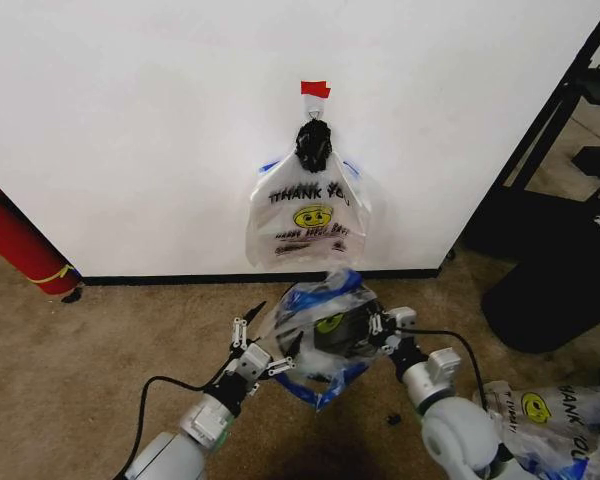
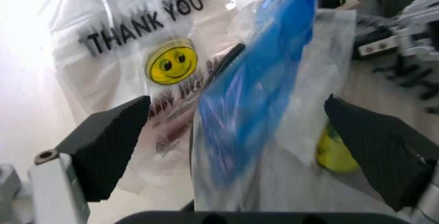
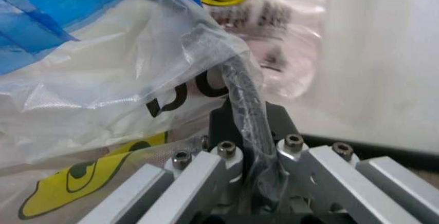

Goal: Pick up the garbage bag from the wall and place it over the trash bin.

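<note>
Closest to the robot, both arms are stretched out over the brown carpet (image 1: 100,360) with a bag (image 1: 325,330) between them. It's see-through white plastic with blue handle strips and a yellow smiley, draped over the bin (image 1: 348,325), whose dark rim shows through the film. So the bag is on the bin, low on the floor just in front of the wall (image 1: 160,130).

The right gripper (image 1: 378,325) is on the bin's right side. From its wrist cam the fingers (image 3: 205,175) are clenched on the bag, with the bin's black rim (image 3: 243,95) running through the pinch under the plastic. The left gripper (image 1: 250,335) sits at the bag's left edge with its fingers spread wide. In its wrist cam the two black pads (image 2: 113,142) stand well apart, with the blue strip (image 2: 254,85) and the loose film hanging in the gap. Can't tell if either pad actually touches the plastic.

Off to the right on the floor, beside the right arm, there's a pile of bags (image 1: 550,410) with the same print.

Farther back, another smiley bag (image 1: 305,215) hangs flat on the wall from a hook (image 1: 313,140), with a bit of red tape (image 1: 315,89) just above it and the black baseboard (image 1: 230,279) running below. A red cylinder (image 1: 20,245) with a yellow band leans at the wall's left end.
</note>
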